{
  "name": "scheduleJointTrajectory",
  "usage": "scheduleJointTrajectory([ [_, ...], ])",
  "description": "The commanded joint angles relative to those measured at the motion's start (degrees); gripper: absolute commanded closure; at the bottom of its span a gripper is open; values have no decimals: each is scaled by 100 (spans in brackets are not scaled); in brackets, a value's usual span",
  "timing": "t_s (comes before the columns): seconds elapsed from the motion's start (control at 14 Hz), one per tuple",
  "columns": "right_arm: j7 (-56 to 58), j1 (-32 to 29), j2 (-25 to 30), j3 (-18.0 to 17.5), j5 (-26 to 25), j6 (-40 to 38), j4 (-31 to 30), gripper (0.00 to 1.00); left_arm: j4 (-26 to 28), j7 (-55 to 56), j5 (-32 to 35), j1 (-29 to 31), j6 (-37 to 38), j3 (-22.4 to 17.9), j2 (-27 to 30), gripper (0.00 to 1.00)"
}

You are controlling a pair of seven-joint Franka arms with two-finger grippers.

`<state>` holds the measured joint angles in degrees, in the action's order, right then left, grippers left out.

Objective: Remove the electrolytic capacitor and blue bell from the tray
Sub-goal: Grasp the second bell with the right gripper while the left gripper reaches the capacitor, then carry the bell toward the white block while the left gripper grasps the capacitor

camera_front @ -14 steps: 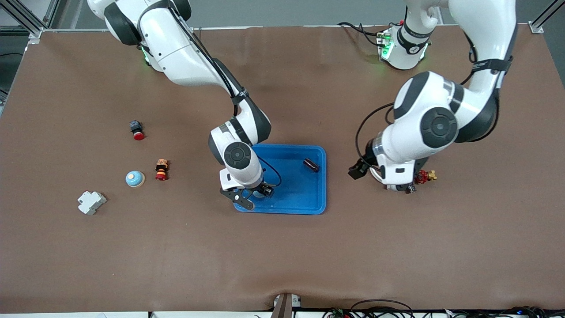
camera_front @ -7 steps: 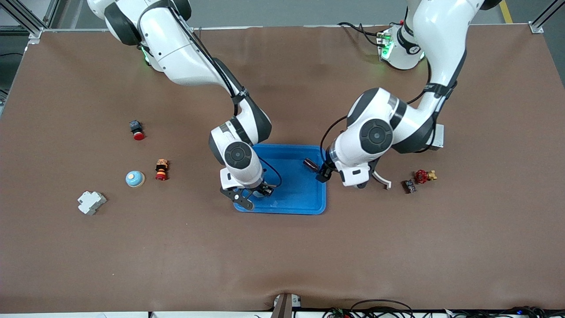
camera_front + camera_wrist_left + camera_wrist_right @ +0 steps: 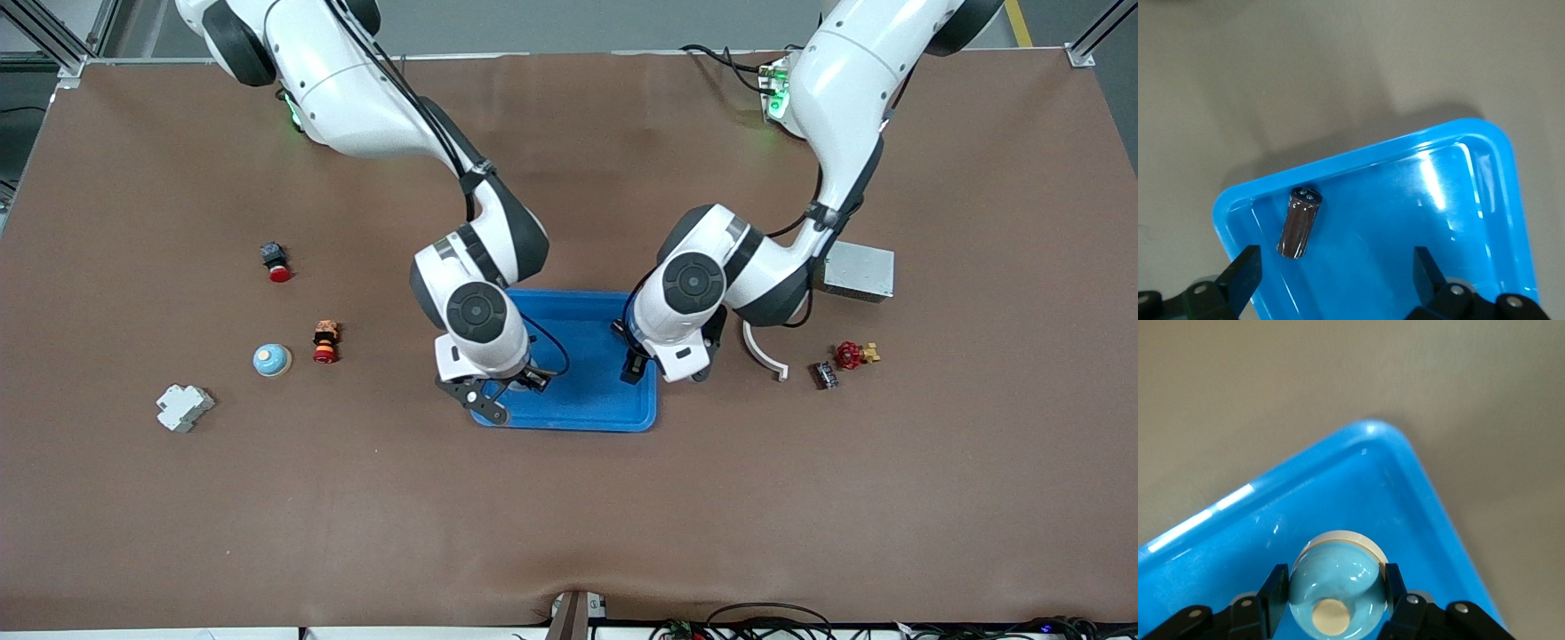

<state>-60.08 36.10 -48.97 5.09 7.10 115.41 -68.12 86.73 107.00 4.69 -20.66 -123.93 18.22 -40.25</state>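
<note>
tray [image 3: 613, 404]: blue, shallow, rectangular, near the middle of the brown table [image 3: 569, 516], between the two arms' ends.
right gripper [image 3: 1331, 603]: low over the tray corner that lies nearer the front camera and toward the right arm's end; its jaws are held well apart by a bell between them, one finger [image 3: 1275, 593] pressed on each side of it.
bell in the jaws [image 3: 1335, 587]: pale blue dome with a cream button on top and a cream rim, upright; whether it rests on the tray floor cannot be told.
left gripper [image 3: 1338, 277]: over the tray's end toward the left arm; its jaws stand wide apart and hold nothing, one fingertip [image 3: 1245, 270] just beside the capacitor.
capacitor [image 3: 1298, 223]: dark brown cylinder lying on its side on the tray floor, in the corner farther from the front camera and toward the left arm's end; free of the jaws.
second bell [image 3: 272, 360]: pale blue dome on the table, toward the right arm's end, well apart from the tray.
near that bell: a small orange and red part [image 3: 325, 342] just beside it, a black and red button [image 3: 276, 262] farther from the front camera, a grey-white block [image 3: 184, 406] nearer the table's front edge.
toward the left arm's end: a grey metal box [image 3: 859, 271], a curved white piece [image 3: 765, 351], a small dark chip [image 3: 826, 375] and a red and brass valve [image 3: 853, 355], all on the table beside the tray.
</note>
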Motion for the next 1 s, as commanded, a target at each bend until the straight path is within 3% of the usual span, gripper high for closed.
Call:
scheduleJointTrajectory([
  [0.0,1213,-576,290,-53,204,-412,-9,100,-131,23,163,-140,-17,-56,-185,0],
  [0.36,3411,-1499,669,9,143,-915,-175,100,-87,-30,471,-377,0,-47,-405,0],
  [0.93,6067,-2668,819,18,54,-459,-834,100,-69,-47,497,-395,9,-56,-581,0],
])
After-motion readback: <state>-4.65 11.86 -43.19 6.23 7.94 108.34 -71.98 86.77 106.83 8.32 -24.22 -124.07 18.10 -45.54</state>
